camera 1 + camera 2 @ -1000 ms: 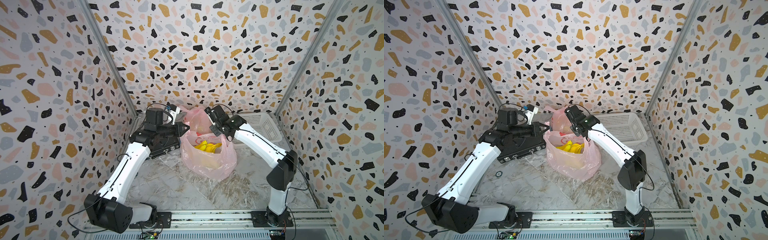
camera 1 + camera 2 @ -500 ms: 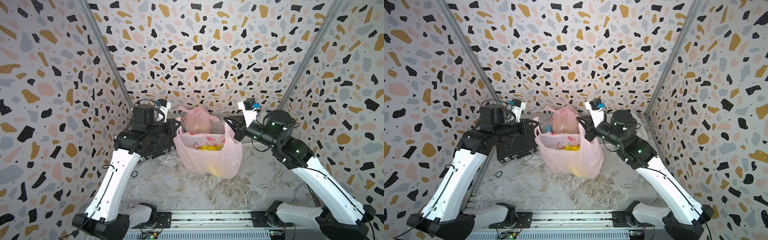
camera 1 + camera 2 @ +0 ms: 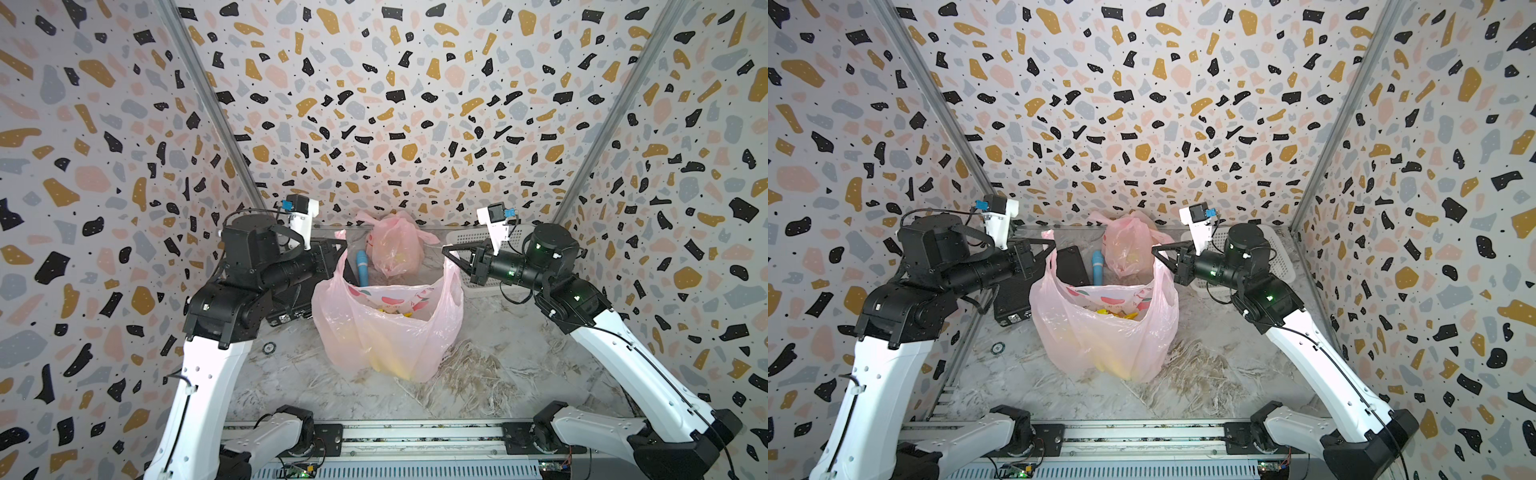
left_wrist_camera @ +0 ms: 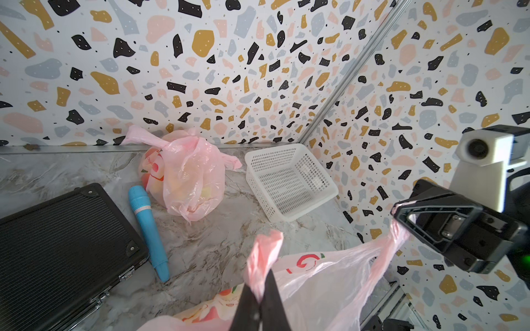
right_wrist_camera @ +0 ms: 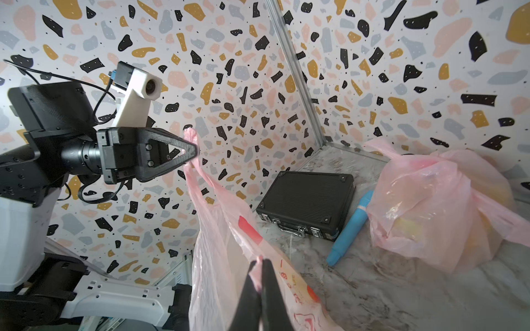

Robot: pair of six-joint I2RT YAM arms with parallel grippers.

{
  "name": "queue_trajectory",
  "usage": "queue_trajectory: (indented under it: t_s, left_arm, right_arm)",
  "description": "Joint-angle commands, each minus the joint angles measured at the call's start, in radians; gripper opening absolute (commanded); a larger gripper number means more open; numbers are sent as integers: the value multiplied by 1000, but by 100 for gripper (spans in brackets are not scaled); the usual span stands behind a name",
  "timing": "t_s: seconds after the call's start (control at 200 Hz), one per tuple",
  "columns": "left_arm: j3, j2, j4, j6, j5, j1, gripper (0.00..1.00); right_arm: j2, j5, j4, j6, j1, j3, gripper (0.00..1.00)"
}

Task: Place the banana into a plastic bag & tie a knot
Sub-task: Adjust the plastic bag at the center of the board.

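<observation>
The pink plastic bag (image 3: 386, 332) (image 3: 1104, 336) hangs in the middle over the marble floor, stretched open between both arms. The yellow banana (image 3: 1115, 312) shows inside it through the mouth and the thin film. My left gripper (image 3: 343, 246) (image 4: 262, 279) is shut on the bag's left handle. My right gripper (image 3: 445, 250) (image 5: 259, 263) is shut on the right handle. Each wrist view shows pink film pinched between its black fingers, and the other gripper across the bag's mouth.
Behind the bag a second pink bag (image 3: 395, 245), tied, sits by the back wall. A blue cylinder (image 3: 361, 268) lies beside a black case (image 4: 63, 243) at back left. A white mesh basket (image 4: 286, 180) stands at back right. A small ring (image 3: 269, 347) lies on the floor.
Both arms pulled apart to their own sides, each keeping its handle. The bag rose off the floor and its mouth was stretched wide.
</observation>
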Motion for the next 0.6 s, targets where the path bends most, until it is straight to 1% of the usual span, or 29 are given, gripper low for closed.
queue_trajectory:
  t_s: [0.0, 0.2, 0.255, 0.305, 0.41, 0.596]
  left_arm:
    - [-32, -1, 34, -6, 17, 4, 0]
    - [-118, 45, 111, -13, 21, 4, 0]
    - [-131, 42, 121, -13, 24, 4, 0]
    - [-135, 29, 124, -15, 18, 4, 0]
    - [-117, 1, 96, -12, 7, 5, 0]
    - [-97, -69, 47, -23, 4, 5, 0]
  right_arm:
    - [-34, -31, 72, 48, -17, -4, 0]
    - [47, -22, 66, 44, -72, -18, 0]
    - [58, -47, 76, 50, -75, -13, 0]
    - [62, -97, 107, 61, -75, -9, 0]
    - [45, -168, 128, 81, -75, 5, 0]
    - [-30, -222, 108, 136, -75, 18, 0]
